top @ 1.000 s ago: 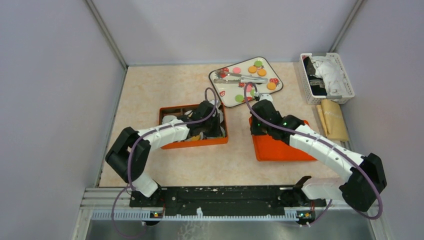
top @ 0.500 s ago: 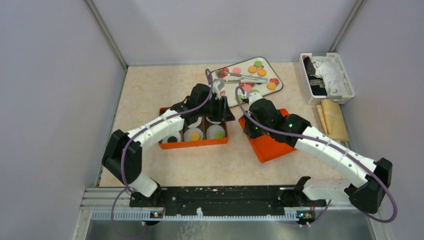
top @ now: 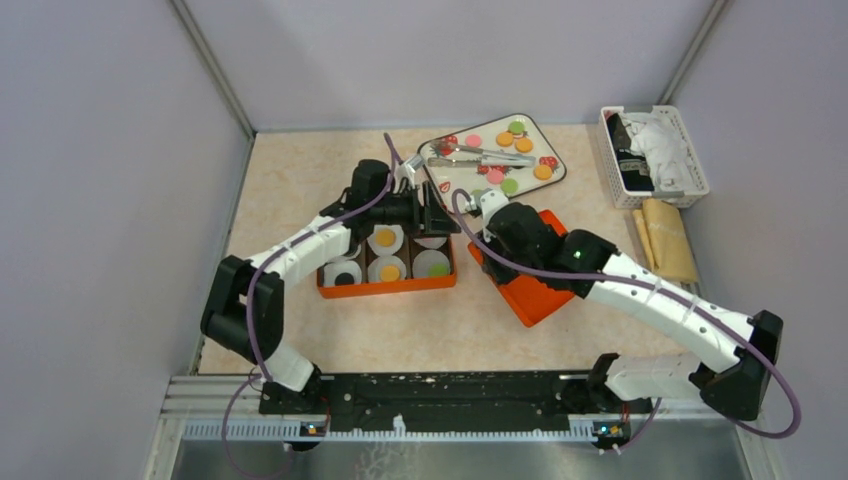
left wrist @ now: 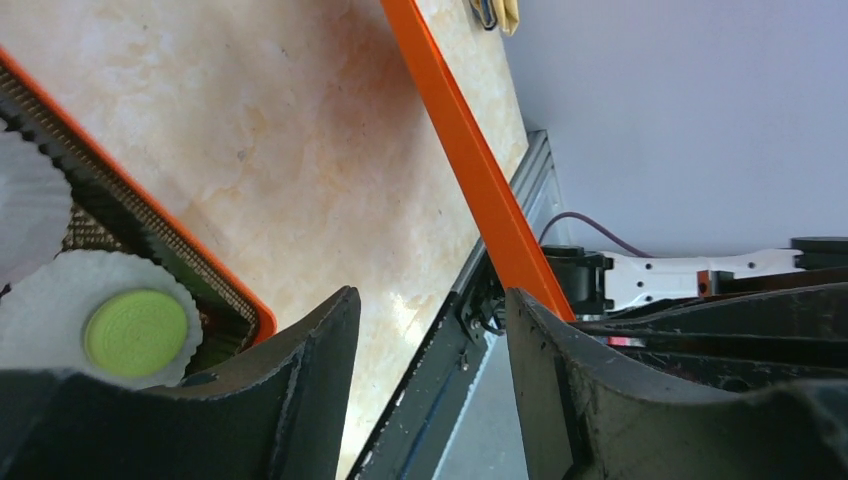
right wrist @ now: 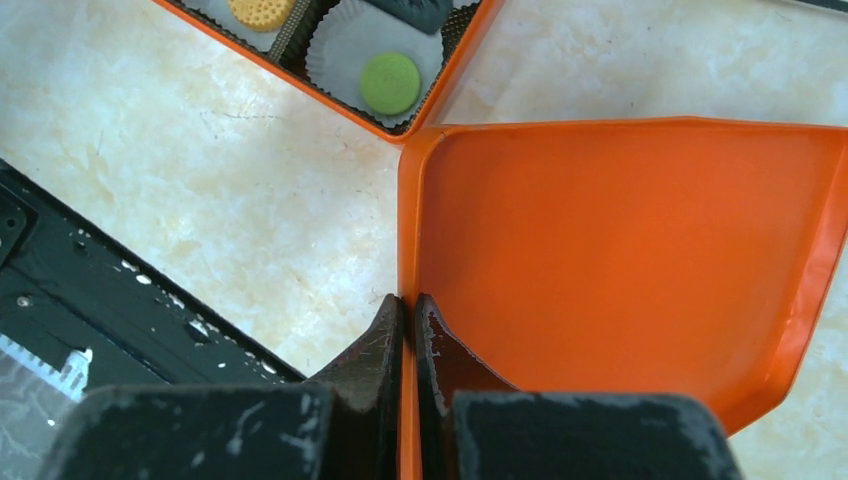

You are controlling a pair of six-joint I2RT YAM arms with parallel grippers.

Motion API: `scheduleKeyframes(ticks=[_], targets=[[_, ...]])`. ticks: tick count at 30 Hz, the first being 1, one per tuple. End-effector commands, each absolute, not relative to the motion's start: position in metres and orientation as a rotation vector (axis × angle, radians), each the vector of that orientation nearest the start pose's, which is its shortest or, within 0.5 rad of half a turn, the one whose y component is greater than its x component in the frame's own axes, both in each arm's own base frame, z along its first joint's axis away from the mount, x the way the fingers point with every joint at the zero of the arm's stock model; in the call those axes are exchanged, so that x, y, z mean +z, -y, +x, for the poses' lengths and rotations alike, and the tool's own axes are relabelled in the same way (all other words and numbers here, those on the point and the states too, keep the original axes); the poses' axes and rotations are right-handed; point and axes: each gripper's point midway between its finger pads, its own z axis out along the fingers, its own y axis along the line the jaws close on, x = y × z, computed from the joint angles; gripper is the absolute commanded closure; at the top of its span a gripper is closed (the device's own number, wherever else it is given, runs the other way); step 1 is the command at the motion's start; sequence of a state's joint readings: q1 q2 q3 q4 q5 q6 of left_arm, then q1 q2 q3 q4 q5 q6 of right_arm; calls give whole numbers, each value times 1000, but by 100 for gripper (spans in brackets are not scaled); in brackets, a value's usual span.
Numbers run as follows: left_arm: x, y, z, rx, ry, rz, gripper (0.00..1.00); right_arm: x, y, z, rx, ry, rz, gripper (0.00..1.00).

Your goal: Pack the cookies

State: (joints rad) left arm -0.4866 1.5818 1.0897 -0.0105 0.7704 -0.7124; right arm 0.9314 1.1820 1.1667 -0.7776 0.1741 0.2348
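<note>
- Left claw (left wrist: 430,300) has opened, holds nothing, and has lifted out to the far edge of the box (top: 385,288).
- Cookies (top: 385,238) sit in cups (right wrist: 342,48) inside the box; more lie on the tray (top: 462,192) beyond it.
- Right claw (right wrist: 410,302) is clamped on the lid (right wrist: 620,250) rim. The lid is tilted and has swung toward the box.
- Closing probably comes next, though the far cups are partly hidden.

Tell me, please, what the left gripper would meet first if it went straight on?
Probably the rim of the orange lid, which crosses just ahead of the open left gripper, though depth is unclear.
</note>
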Motion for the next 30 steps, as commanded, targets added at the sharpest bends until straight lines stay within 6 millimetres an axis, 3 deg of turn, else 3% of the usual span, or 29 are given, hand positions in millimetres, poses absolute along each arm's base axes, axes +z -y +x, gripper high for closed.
scheduleKeyframes(ticks=[1, 14, 22, 30], targets=[[235, 305, 290, -1649, -2146, 301, 38, 238, -253, 211, 358, -2139, -748, 100], [225, 307, 272, -1830, -2178, 333, 37, 245, -312, 203, 357, -2055, -931, 100], [202, 302, 256, -1867, -2237, 324, 36, 245, -340, 191, 342, -2013, -1025, 100], [190, 298, 241, -1925, -2254, 306, 37, 240, -346, 193, 240, -1990, -1093, 100]])
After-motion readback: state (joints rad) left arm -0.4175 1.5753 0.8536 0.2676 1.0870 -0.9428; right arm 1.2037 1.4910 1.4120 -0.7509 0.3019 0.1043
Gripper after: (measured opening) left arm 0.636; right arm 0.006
